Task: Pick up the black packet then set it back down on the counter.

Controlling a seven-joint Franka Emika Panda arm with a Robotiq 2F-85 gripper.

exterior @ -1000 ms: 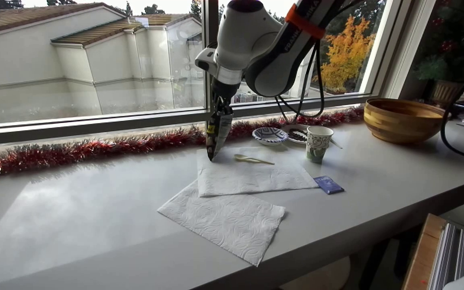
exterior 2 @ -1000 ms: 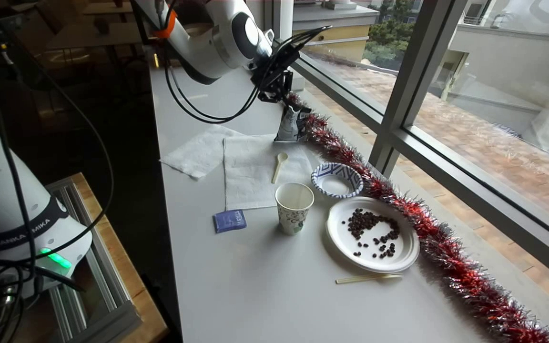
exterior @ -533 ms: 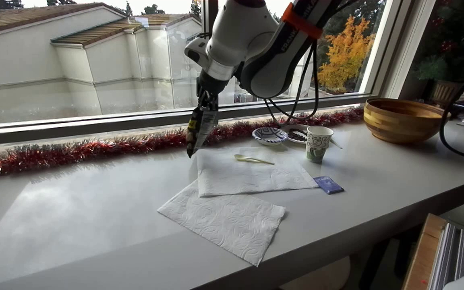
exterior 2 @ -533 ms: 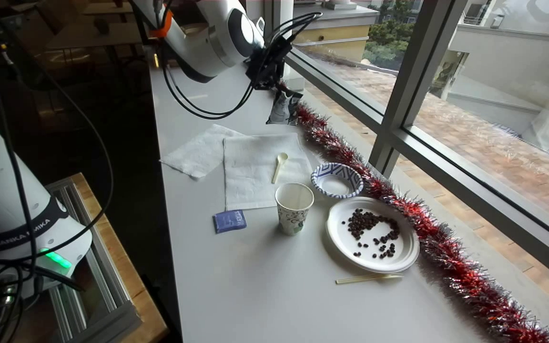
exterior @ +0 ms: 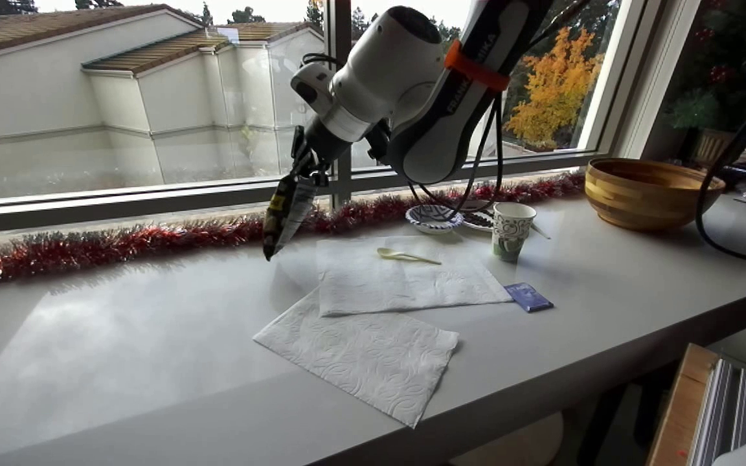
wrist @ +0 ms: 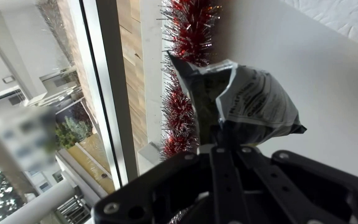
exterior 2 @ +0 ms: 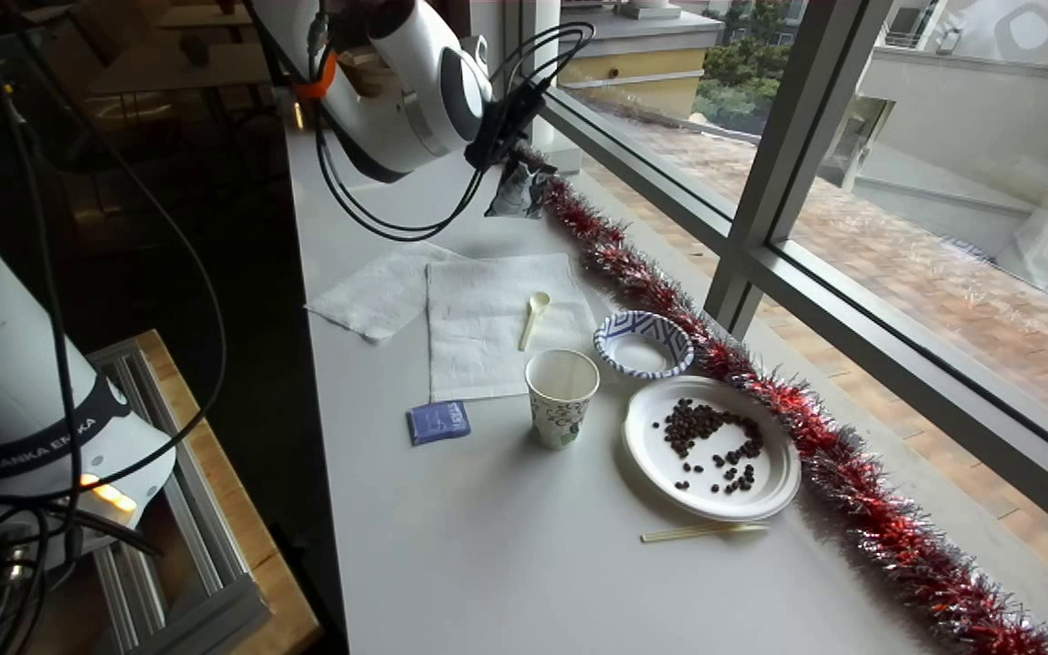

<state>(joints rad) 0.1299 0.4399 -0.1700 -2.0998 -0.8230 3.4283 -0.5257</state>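
My gripper [wrist: 228, 140] is shut on the black packet [wrist: 256, 102], which sticks out past the fingertips in the wrist view, its white printed label showing. In an exterior view the packet [exterior: 287, 217] hangs tilted from the gripper [exterior: 311, 173], lower tip just above the counter [exterior: 153, 362], left of the napkins and in front of the tinsel. It also shows dark and grey in an exterior view [exterior 2: 519, 191], under the gripper [exterior 2: 510, 153], at the window side of the counter [exterior 2: 478, 564]. The packet's pinched part is hidden between the fingers.
White napkins [exterior: 373, 362] lie beside the packet with a spoon [exterior: 405, 255] on them. A patterned bowl [exterior 2: 644, 344], a paper cup [exterior 2: 562, 400], a plate of beans [exterior 2: 642, 455] and a blue packet [exterior 2: 439, 422] stand farther along. Tinsel [exterior: 153, 249] runs along the window.
The gripper has carried the packet off the napkin, away from the cup and bowl. The wrist has tilted more. The base light has turned from green to orange.
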